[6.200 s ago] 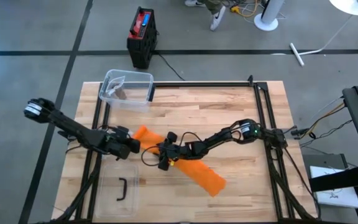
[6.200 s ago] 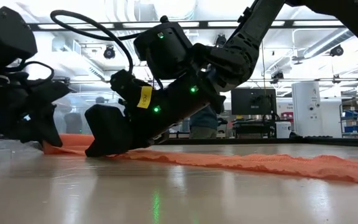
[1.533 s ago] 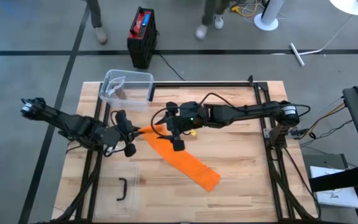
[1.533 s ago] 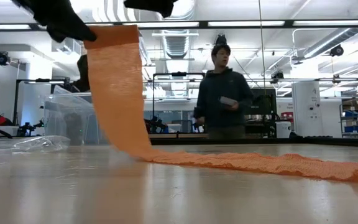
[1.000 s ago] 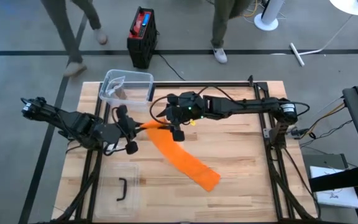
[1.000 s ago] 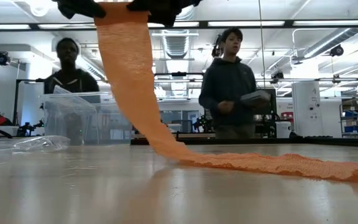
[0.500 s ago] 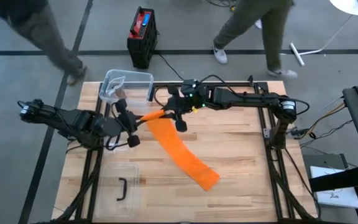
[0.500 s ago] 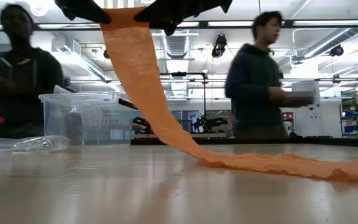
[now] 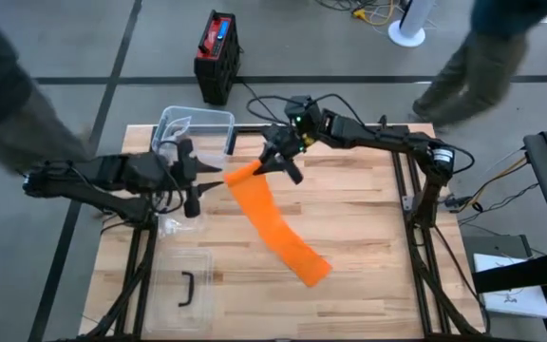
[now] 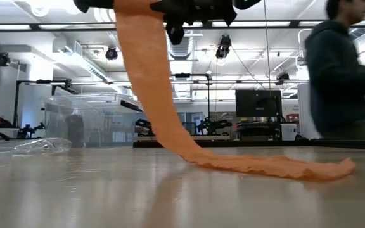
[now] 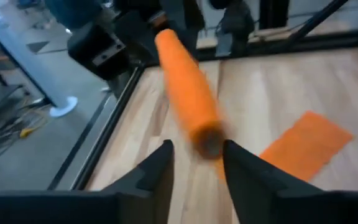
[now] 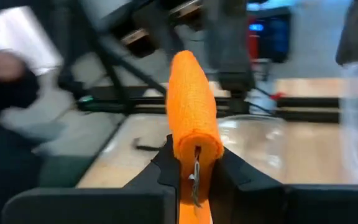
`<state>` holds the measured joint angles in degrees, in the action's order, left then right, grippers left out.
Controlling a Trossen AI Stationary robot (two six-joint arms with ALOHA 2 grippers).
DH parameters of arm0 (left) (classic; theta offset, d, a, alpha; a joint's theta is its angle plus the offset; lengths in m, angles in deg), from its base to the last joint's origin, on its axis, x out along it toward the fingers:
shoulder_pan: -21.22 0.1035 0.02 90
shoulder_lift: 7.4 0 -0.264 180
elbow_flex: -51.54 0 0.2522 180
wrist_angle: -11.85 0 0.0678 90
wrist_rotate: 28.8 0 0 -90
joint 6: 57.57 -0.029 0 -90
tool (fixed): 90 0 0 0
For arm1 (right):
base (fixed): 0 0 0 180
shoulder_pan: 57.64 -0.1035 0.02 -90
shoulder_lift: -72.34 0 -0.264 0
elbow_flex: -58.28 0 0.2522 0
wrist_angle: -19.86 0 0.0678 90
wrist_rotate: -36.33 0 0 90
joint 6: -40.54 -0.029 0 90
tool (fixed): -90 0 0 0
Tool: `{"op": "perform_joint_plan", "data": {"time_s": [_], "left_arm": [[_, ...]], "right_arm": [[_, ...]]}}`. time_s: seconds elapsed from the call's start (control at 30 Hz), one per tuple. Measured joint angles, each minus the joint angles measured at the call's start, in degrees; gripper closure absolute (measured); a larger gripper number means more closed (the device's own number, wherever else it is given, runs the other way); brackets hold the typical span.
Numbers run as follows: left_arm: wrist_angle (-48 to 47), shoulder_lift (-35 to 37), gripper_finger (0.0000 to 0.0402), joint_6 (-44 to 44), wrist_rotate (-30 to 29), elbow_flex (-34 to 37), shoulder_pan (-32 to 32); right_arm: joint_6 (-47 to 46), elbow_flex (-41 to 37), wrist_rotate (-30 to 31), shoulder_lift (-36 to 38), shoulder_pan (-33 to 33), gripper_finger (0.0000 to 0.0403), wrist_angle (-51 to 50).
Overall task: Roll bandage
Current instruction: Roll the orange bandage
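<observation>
The orange bandage (image 9: 272,220) is partly rolled. Its rolled end (image 9: 243,174) hangs in the air above the table's far-left area, near the clear plastic bin (image 9: 195,132) at the far-left corner. The loose tail runs down from there and lies flat on the wooden table (image 9: 368,247), ending toward the middle of the near half.

The right gripper (image 9: 279,163) reaches in from the far side, and its fingers are clamped on one end of the roll; the right wrist view shows the roll (image 12: 192,124) pinched between the two dark fingers (image 12: 166,155).

The left gripper (image 9: 190,180) sits just beside the roll's other end. In the left wrist view its fingers (image 11: 160,168) stand apart with the roll's end (image 11: 205,138) just beyond them, not pinched, so only the right side seems to carry the roll.

Risks, as a judgement: with one clamp only, the roll could sag, twist or slip out, and the wound layers could loosen or telescope. If the left gripper closes off-centre, it may crush or miss the end. The tail could twist or fold as it gets drawn in, giving an uneven roll. The bin is close enough that a swing to the far-left could knock it.

A person (image 10: 338,69) is passing beyond the table's far edge.
</observation>
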<state>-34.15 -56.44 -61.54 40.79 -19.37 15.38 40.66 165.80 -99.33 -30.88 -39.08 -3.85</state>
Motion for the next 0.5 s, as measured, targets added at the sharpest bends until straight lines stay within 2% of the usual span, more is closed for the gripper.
{"op": "perform_joint_plan", "data": {"time_s": [0.1, 0.23, 0.4, 0.5], "left_arm": [[1.0, 0.3, 0.0242, 1.0, 1.7, -0.4, 1.1], [3.8, -0.3, 0.0203, 2.7, 2.6, -0.2, 1.3], [8.5, -2.3, 0.0165, 3.1, 9.6, 0.0, 1.5], [9.8, -3.6, 0.0154, 2.8, 7.8, 0.0, 1.8]], "right_arm": [[3.1, 1.3, -6.2, 0.0, 0.9, 0.036, -0.2], [7.9, 3.3, -7.0, 0.0, 2.0, 0.0362, -2.5], [14.7, 5.8, -8.7, 0.1, 3.6, 0.0363, -7.0], [14.5, 6.8, -8.6, 0.1, 4.9, 0.0363, -7.4]]}}
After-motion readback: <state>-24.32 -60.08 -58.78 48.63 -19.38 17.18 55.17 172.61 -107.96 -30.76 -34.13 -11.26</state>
